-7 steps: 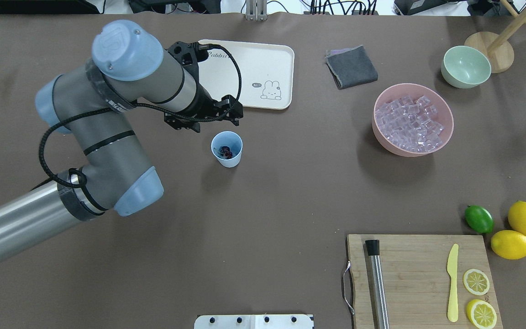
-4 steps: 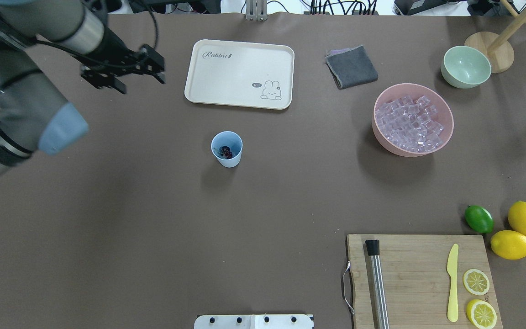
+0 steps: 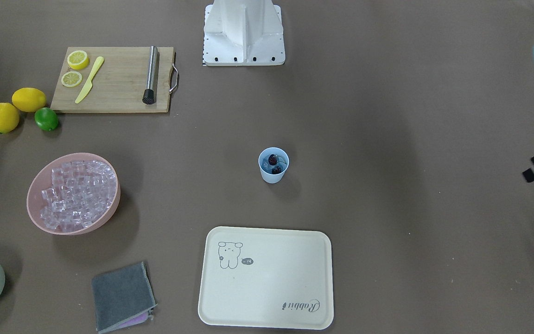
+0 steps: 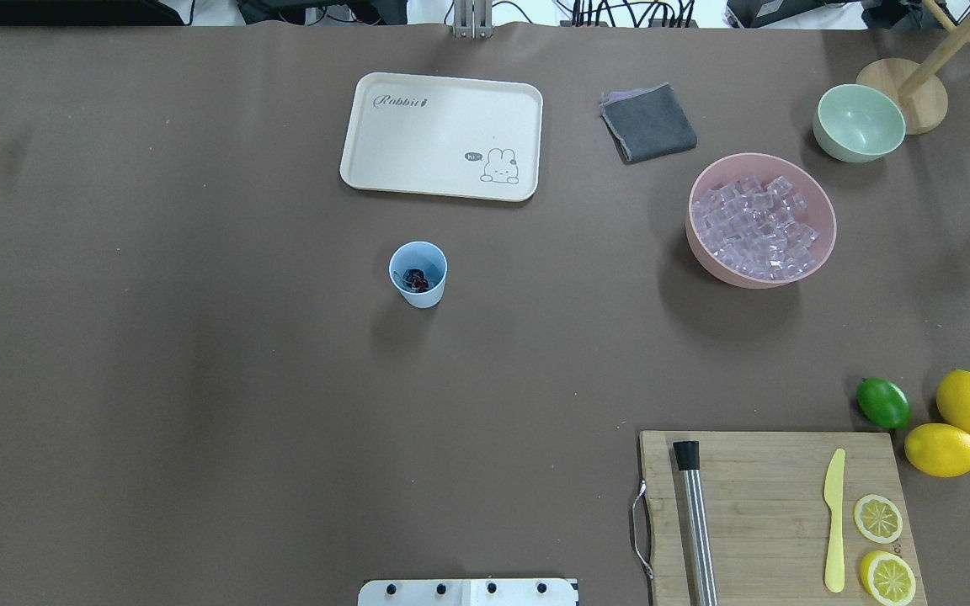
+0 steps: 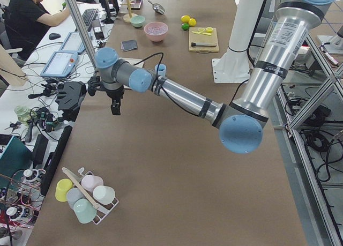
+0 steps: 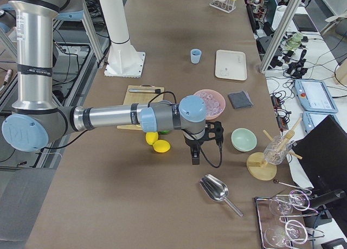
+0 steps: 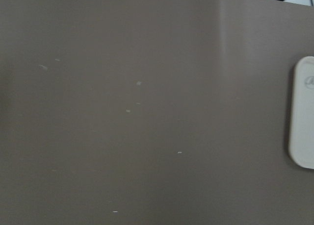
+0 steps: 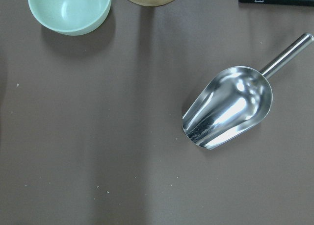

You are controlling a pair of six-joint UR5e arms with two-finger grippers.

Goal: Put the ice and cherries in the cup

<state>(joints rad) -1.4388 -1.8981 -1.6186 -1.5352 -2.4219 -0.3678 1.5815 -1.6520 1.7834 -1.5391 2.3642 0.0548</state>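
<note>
The left gripper (image 5: 114, 107) hangs fingers-down over the brown table (image 4: 199, 379). Whether its fingers stand apart or together cannot be told (only a black sliver of it reaches the front-facing view). Directly under it is bare table cover, and at one side its wrist camera catches the rounded edge of the cream tray (image 4: 443, 135). Farther from it, toward the table's middle, the cup (image 3: 272, 177) stands upright and alone with the cherries (image 3: 272, 160) inside. Any cube beneath them is too small to make out.

The right gripper (image 6: 194, 158) hangs at the opposite end of the table, and its state is likewise impossible to tell. Below it a metal scoop (image 8: 228, 107) lies hollow side up. A pale green bowl (image 8: 68, 9) sits a little beyond that. Farther still, toward the cup, the pink bowl (image 4: 716, 268) is heaped with the ice (image 4: 753, 227), well apart from the cup.
</note>
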